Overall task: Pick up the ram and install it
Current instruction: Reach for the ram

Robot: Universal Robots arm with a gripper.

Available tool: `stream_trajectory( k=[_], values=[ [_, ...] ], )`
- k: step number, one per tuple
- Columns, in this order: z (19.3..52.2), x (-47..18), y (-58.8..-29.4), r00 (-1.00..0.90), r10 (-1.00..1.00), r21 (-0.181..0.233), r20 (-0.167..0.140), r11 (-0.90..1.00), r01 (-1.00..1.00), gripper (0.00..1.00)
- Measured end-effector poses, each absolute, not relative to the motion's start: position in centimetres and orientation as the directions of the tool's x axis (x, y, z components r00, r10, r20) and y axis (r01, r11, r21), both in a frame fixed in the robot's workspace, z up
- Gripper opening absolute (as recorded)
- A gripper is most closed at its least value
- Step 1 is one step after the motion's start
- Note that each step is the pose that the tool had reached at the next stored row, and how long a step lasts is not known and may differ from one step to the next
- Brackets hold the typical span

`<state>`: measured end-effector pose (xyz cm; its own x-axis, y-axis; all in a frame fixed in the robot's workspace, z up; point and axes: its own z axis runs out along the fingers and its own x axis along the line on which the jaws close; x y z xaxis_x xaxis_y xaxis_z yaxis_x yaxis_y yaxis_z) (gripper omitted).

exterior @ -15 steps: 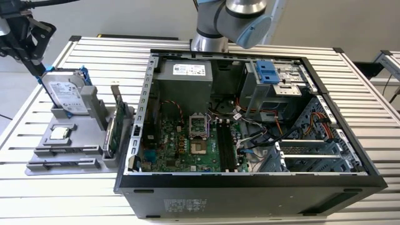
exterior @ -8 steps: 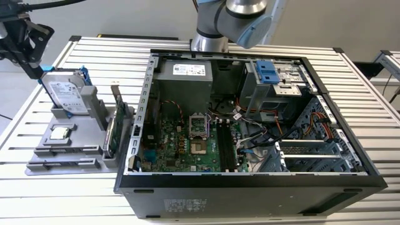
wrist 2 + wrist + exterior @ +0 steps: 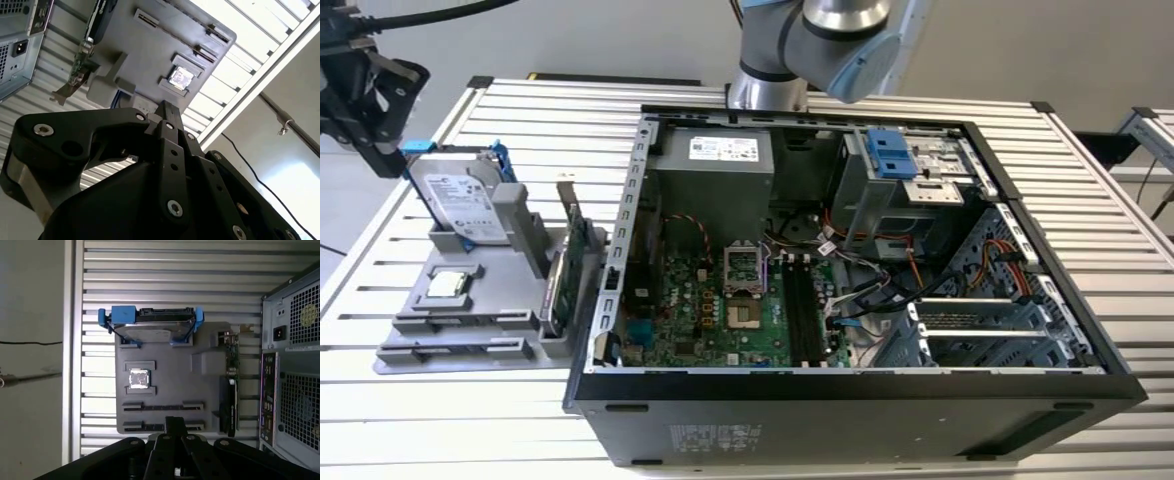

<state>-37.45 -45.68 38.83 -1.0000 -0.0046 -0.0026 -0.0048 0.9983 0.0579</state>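
Pincer (image 3: pixel 172 421) downturned above grey tray (image 3: pixel 170 385), jaws together.

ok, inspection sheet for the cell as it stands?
Surface: slatted table.
Job's things: holder with two long slots that each hold a RAM stick; open case beside it.
Clutter: hard drive, chip and card in the holder.
Grippers: gripper shut, above the holder, nothing seen in it.
Cables: wiring inside the case; cable off the table.
Surroundings: second table at the exterior view's right.
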Motion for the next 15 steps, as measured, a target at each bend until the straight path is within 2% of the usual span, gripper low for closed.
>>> stream_trajectory(
  k=[15],
  values=[
    [38.8, -37.5, -47.6, -0.999, -0.034, 0.058, -0.003, 0.998, -0.034, 0.0]
  ],
)
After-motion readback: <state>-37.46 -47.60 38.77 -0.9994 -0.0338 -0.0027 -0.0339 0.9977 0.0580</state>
